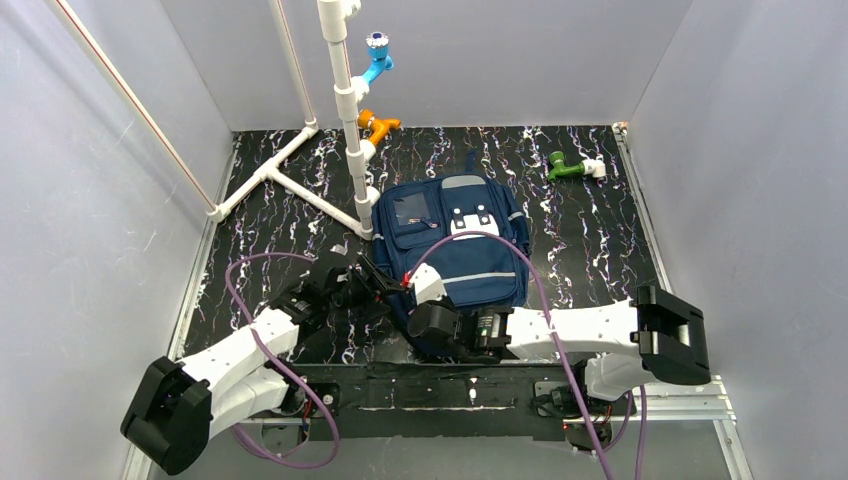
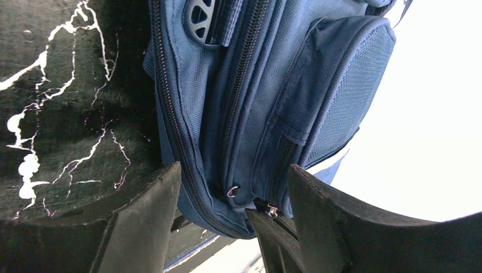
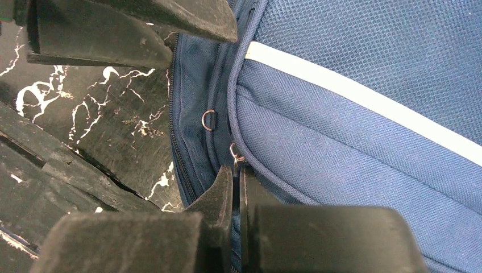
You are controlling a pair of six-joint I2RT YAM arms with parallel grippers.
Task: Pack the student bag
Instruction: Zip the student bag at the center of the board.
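Note:
The student bag (image 1: 455, 245), a navy-blue backpack with a grey stripe, lies flat on the black marbled table (image 1: 600, 240). My right gripper (image 1: 425, 285) is at the bag's near left corner. In the right wrist view its jaws (image 3: 236, 170) are shut on a small metal zipper pull (image 3: 235, 154). My left gripper (image 1: 385, 285) stands open around that same corner (image 2: 233, 187), with the bag's edge and the right gripper's fingertips (image 2: 278, 233) between its fingers. A second small zip ring (image 2: 232, 191) hangs free beside the pull.
A white pipe frame (image 1: 345, 120) rises at the back left of the bag, carrying a blue fitting (image 1: 377, 60) and an orange fitting (image 1: 378, 124). A green fitting (image 1: 566, 168) lies at the back right. Purple cables loop over both arms.

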